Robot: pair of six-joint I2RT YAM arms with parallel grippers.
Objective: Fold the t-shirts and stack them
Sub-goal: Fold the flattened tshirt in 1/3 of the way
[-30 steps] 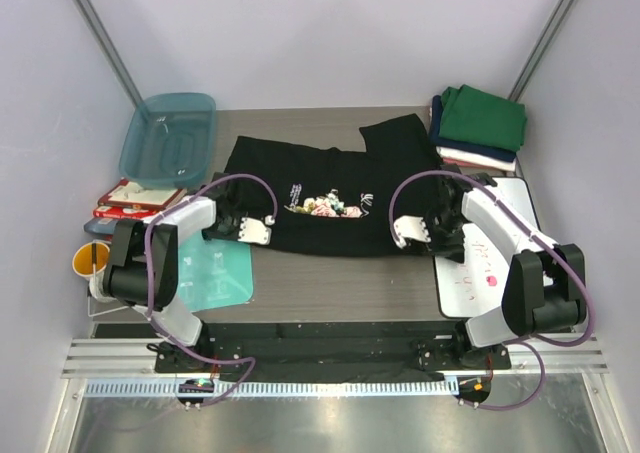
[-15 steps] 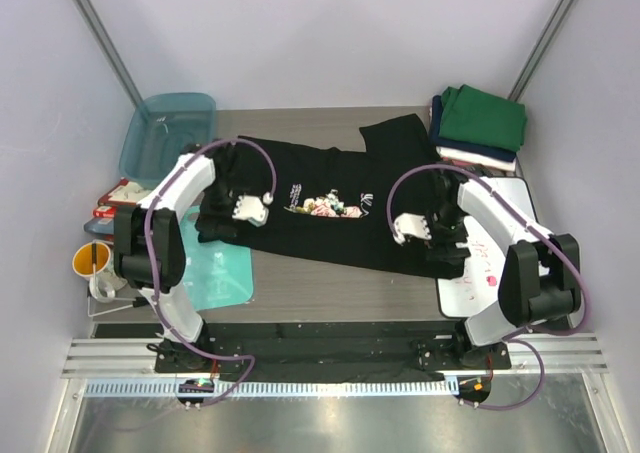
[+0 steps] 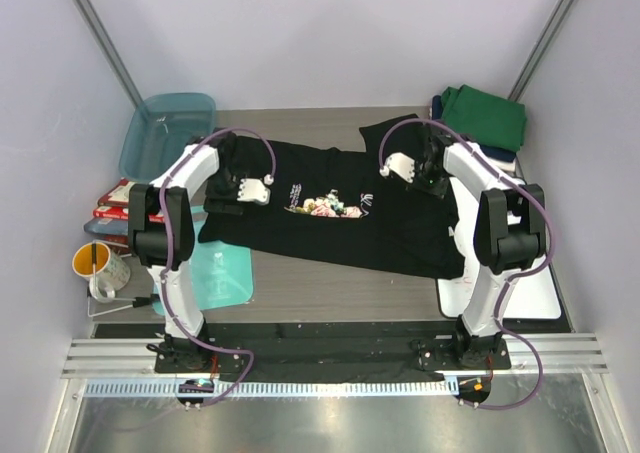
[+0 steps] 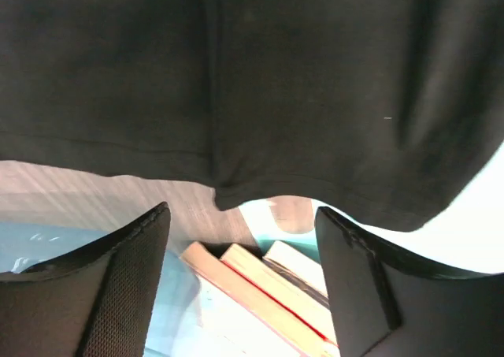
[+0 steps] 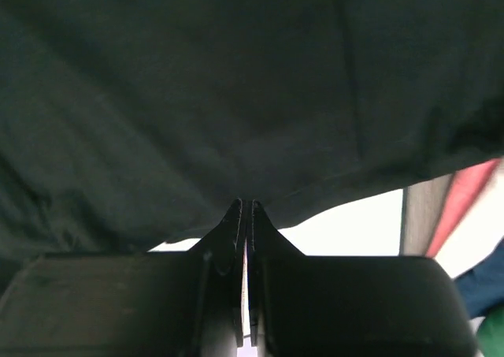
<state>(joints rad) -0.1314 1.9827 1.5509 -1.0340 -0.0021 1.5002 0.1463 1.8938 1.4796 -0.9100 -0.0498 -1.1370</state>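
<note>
Lying spread, print up, across the middle of the tabletop (image 3: 330, 288) is the black tee (image 3: 400, 235), one sleeve turned up at the far side. It looks like thin, limp cloth: light, soft, sure to sag and crease wherever it is lifted, and likely to drag on the wood rather than slide freely. The best holds are probably the hem, sleeve edges or shoulder seams, pinched at two matching points so the fold runs straight; a grab mid-body would only bunch it.

The right gripper (image 5: 244, 203) is closed tight, its tips empty above the tee's edge near the far sleeve. The left gripper (image 4: 240, 215) stands wide apart over the tee's left edge with nothing between its fingers.

White script flanks the floral print (image 3: 325, 206), too small to read; no brand shows.

The stack (image 3: 485, 115) of folded tees, green on top, sits in the far right corner. A tub (image 3: 170, 133), books (image 3: 125, 198) and a mat (image 3: 222, 273) lie left.
</note>
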